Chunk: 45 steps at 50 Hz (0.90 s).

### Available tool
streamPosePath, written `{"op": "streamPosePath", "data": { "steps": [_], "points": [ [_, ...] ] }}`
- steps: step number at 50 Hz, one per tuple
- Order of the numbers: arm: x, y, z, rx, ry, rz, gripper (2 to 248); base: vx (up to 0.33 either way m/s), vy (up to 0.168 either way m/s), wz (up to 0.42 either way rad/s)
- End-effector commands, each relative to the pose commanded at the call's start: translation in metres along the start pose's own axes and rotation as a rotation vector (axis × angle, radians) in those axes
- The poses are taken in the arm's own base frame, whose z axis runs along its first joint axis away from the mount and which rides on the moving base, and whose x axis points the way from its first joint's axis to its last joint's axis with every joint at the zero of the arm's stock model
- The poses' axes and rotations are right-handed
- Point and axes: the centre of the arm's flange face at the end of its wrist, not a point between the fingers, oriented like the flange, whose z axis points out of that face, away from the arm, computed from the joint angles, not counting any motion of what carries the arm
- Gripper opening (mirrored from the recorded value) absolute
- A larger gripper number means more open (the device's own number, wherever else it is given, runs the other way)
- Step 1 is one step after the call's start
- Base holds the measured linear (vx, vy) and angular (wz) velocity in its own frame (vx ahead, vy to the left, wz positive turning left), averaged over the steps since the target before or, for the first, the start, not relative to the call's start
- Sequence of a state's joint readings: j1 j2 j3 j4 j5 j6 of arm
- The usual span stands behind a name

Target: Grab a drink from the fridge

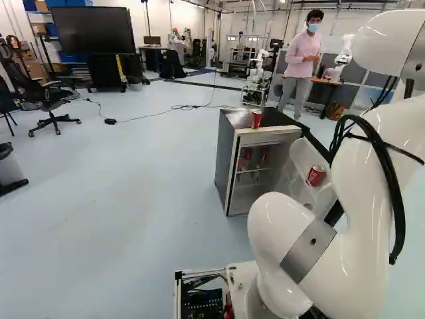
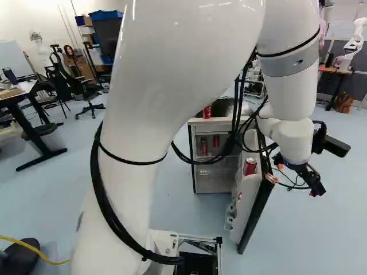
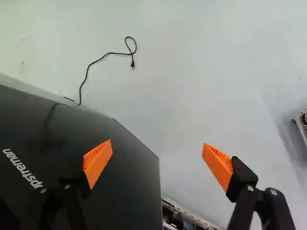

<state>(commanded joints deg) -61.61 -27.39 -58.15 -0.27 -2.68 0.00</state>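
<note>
End effector (image 3: 157,143) fingers apart, empty, beyond outer face of open fridge door (image 2: 245,206). Red can (image 2: 250,166) on door's inner side; approach likely must clear door edge.

The white arm (image 1: 352,266) looks smooth and glossy, the red cans (image 1: 315,176) shiny metal, the floor (image 1: 119,212) smooth.

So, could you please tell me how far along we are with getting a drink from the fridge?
The door of the fridge stands open, so that step looks done. Nothing is in hand: the gripper is on the door's outer side, its fingers apart and empty. Left, probably: come round to a drink, such as the red can in the door, grip it and lift it out.
</note>
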Motion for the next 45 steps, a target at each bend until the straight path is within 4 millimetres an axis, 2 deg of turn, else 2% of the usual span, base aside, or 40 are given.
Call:
{"op": "streamPosePath", "data": {
  "steps": [45],
  "points": [
    [-0.065,-0.034,-0.038,0.031,-0.053,-0.062,247,0.000,0.000,0.000]
  ]
}}
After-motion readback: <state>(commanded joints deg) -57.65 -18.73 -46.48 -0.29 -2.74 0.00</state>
